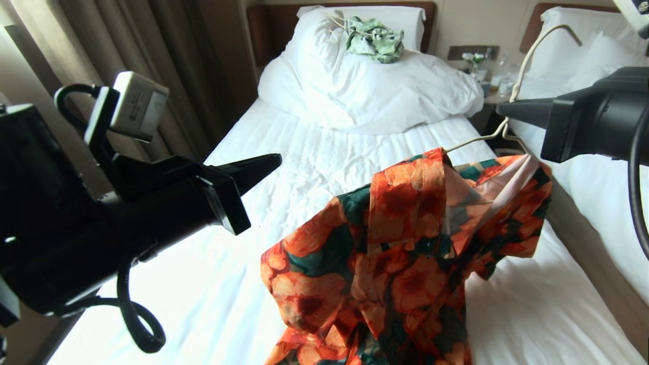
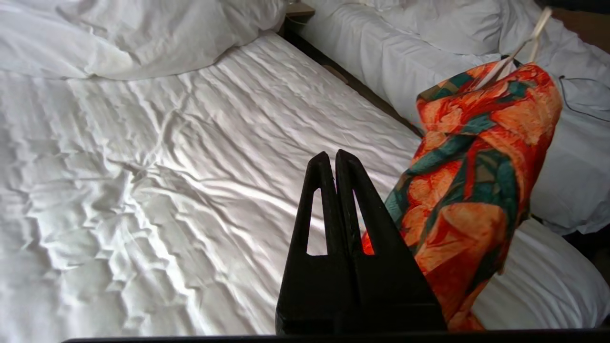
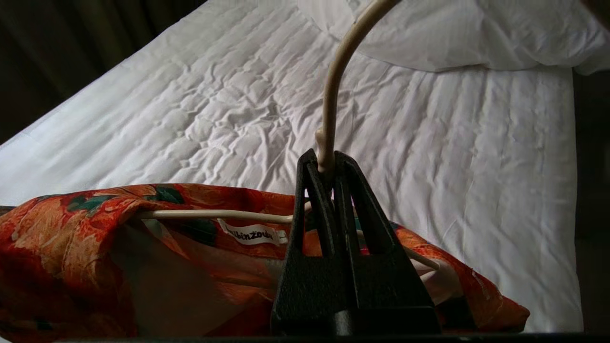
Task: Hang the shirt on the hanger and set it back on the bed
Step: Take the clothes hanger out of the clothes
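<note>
Shirt (image 1: 405,253) is hung on hanger (image 1: 522,66), held up over bed (image 1: 304,167) at 5 o'clock in head view. Right gripper (image 3: 326,164): jaws clamped on hanger neck, seen in head view and right wrist view, which also shows wire inside collar and label (image 3: 250,234). Left gripper (image 2: 331,159): jaws closed, empty, beside shirt at 9 o'clock, apart from it. Green garment (image 1: 375,40) on duvet (image 1: 365,91) at 12 o'clock appears in head view only.
</note>
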{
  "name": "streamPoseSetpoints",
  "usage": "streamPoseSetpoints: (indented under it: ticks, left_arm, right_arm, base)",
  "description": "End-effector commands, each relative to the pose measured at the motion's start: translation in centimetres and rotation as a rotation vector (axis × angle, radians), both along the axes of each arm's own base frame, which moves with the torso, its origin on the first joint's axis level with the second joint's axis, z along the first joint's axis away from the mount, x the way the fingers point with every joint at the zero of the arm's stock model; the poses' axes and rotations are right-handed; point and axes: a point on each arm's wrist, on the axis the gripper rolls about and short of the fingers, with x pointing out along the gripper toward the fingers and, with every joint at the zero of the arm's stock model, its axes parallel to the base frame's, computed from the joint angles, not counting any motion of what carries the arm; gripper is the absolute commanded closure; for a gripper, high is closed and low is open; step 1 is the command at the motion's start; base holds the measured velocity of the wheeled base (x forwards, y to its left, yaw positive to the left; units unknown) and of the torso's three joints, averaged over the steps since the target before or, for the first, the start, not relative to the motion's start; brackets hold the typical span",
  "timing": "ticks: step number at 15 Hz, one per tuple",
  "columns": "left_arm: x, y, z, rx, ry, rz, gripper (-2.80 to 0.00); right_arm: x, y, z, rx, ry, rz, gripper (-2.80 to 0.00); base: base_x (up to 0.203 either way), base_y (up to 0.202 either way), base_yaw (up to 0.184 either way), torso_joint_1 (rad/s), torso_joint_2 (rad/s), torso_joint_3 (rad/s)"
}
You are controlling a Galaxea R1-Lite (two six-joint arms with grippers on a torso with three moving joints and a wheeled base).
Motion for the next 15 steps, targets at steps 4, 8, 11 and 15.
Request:
streamPoseSetpoints:
  ticks: [4,8,11,15]
  left_arm:
    - [0.0,2.1,0.1,-0.022,-0.006,0.081,0.0]
    - [-0.4,3.1,-0.1,-0.024,-0.008,0.115,0.0]
    - [-0.6,3.6,0.0,-0.028,-0.016,0.134,0.0]
    - [-0.6,3.6,-0.3,-0.022,-0.007,0.135,0.0]
  right_arm:
    - [-0.3,-0.6,1.0,0.038,-0.066,-0.018,0.0]
    - [-0.1,-1.0,1.4,0.055,-0.1,-0.039,0.0]
    - [0.1,-1.4,1.4,0.052,-0.106,-0.064,0.0]
    - [0.2,-1.6,1.5,0.053,-0.11,-0.076,0.0]
  base:
    - [0.0,0.0,0.0,0.107,-0.47,-0.368]
    - [0.0,0.0,0.0,0.15,-0.51,-0.361]
    - [0.0,0.0,0.0,0.177,-0.53,-0.355]
    - [0.0,0.0,0.0,0.21,-0.58,-0.365]
